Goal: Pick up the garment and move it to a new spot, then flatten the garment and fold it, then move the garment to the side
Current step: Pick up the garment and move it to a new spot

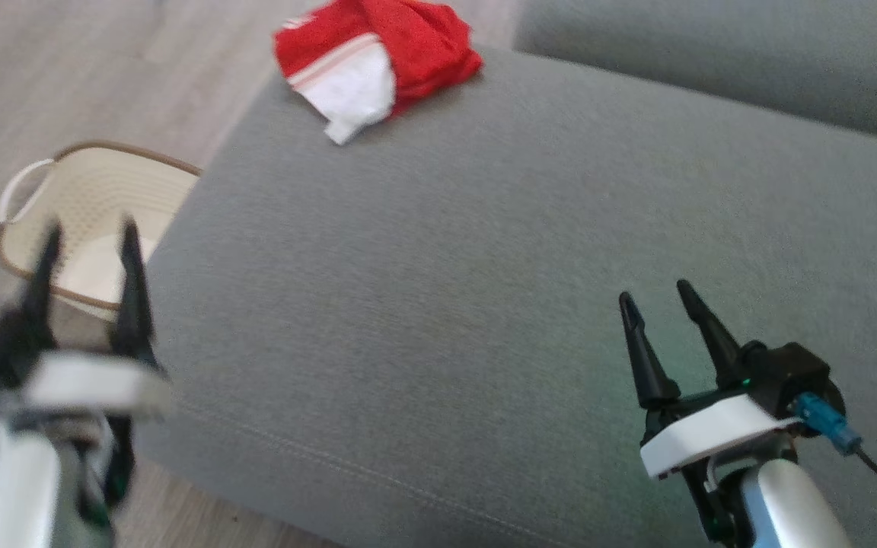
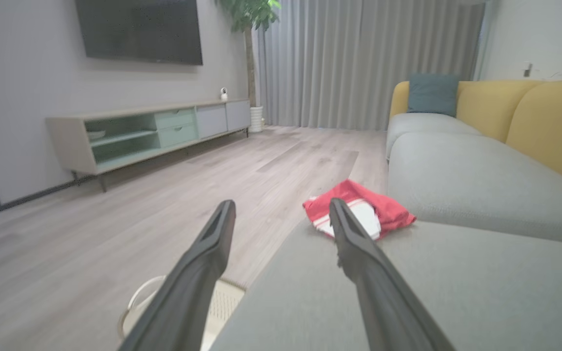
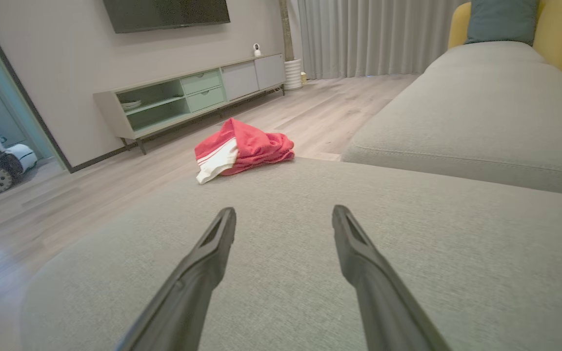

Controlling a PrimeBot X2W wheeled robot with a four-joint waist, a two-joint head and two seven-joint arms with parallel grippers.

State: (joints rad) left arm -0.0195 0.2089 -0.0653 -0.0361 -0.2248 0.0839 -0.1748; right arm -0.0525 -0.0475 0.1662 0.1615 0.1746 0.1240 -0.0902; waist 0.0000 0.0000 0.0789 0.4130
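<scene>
The garment (image 1: 377, 61) is a red and white bundle, loosely folded, lying at the far left corner of the grey sofa seat (image 1: 484, 289). It also shows in the left wrist view as the garment (image 2: 388, 212) and in the right wrist view as the garment (image 3: 244, 148). My left gripper (image 1: 88, 232) is open, hovering at the seat's left edge over the basket, far from the garment. My right gripper (image 1: 655, 293) is open above the near right part of the seat, holding nothing. Both stand well short of the garment.
A cream woven basket (image 1: 88, 205) stands on the wooden floor (image 1: 65, 68) left of the seat. A second grey cushion (image 1: 751, 53) lies at the back right. A TV cabinet (image 2: 149, 134) stands along the far wall, with yellow sofa backs (image 2: 544, 126) to the right.
</scene>
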